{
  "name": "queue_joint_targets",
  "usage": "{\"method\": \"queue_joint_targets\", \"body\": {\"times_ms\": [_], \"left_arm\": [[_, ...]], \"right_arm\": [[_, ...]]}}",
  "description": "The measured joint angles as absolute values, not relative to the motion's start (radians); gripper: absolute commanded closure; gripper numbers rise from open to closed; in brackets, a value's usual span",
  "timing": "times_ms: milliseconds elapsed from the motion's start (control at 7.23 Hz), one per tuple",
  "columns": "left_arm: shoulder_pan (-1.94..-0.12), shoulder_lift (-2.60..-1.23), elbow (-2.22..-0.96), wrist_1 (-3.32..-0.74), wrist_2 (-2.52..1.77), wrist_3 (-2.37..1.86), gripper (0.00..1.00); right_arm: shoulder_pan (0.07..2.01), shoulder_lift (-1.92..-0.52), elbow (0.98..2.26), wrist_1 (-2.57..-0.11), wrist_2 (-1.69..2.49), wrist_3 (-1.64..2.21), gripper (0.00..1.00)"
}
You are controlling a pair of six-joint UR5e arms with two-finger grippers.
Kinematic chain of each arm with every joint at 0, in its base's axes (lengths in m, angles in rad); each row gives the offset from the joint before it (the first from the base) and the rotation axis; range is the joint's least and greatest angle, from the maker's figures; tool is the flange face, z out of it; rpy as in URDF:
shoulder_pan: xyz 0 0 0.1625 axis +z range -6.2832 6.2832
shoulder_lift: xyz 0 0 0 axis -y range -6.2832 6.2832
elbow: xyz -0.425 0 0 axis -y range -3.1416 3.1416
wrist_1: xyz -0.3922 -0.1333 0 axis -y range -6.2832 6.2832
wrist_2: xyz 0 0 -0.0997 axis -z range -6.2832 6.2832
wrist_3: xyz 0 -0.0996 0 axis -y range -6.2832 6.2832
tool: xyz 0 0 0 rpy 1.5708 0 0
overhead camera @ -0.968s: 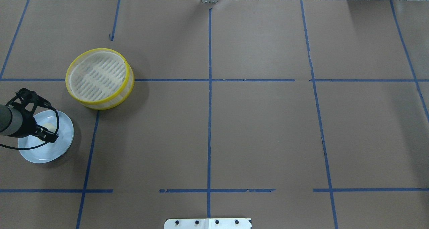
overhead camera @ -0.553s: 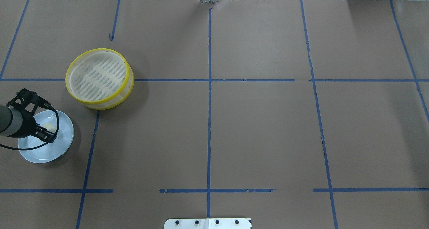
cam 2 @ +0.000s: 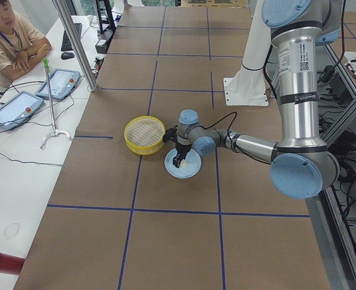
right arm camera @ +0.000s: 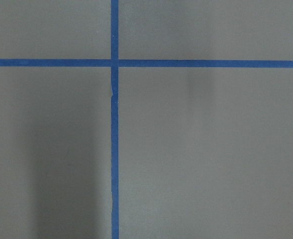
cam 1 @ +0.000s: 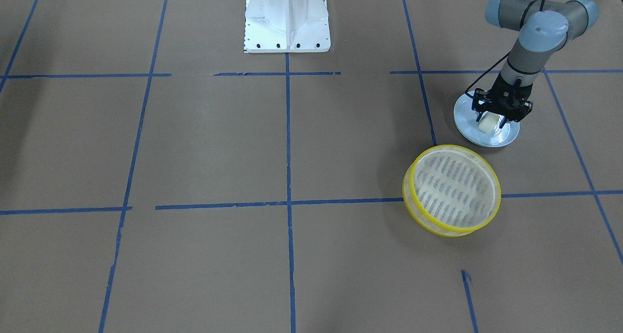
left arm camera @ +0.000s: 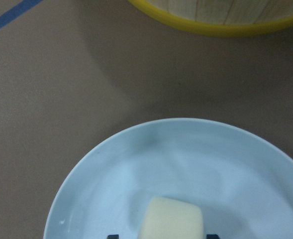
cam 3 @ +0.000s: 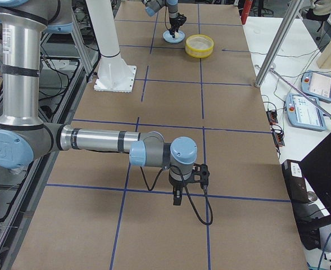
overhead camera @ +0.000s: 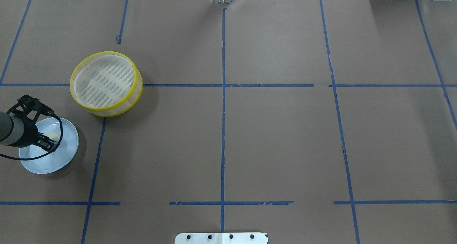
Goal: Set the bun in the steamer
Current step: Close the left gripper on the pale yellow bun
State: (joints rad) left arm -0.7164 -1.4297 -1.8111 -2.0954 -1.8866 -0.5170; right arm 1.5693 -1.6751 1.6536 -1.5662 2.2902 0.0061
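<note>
The bun [overhead camera: 52, 134] is a small cream-white block lying on a pale blue plate [overhead camera: 60, 154] at the table's left side. My left gripper [overhead camera: 48, 138] is low over the plate and open, with a fingertip on each side of the bun [left arm camera: 171, 219]. The front-facing view shows the same: gripper [cam 1: 490, 120], bun [cam 1: 485, 125], plate [cam 1: 499, 138]. The steamer [overhead camera: 104, 52], yellow-rimmed and with nothing in it, stands just beyond the plate; its rim [left arm camera: 221, 27] shows in the left wrist view. My right gripper [cam 3: 177, 197] shows only in the exterior right view, and I cannot tell whether it is open.
The table is brown paper with blue tape lines [overhead camera: 223, 94]. The robot's white base [cam 1: 287, 16] stands at the near edge. An operator [cam 2: 8, 42] sits beyond the far side, with tablets [cam 2: 60, 83] on the white bench.
My left gripper has sunk a little lower over the plate and edged closer around the bun. The bun, plate and steamer have not moved.
</note>
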Motion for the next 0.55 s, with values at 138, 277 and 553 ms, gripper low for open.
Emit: {"method": "queue_joint_targets", "body": {"times_ms": [138, 277, 553], "left_arm": [[-0.716, -1.43, -1.811, -2.095, -1.887, -0.517, 0.39], [-0.716, -1.431, -1.81, -2.095, -1.887, -0.517, 0.41], [-0.716, -1.432, -1.81, -2.095, -1.887, -0.518, 0.48]], "right_arm": [[1.569, -1.675, 1.654, -1.566, 2.29, 0.006, 0.0], [1.569, -1.675, 1.654, -1.566, 2.29, 0.006, 0.0], [1.569, -1.675, 1.654, -1.566, 2.29, 0.006, 0.0]]}}
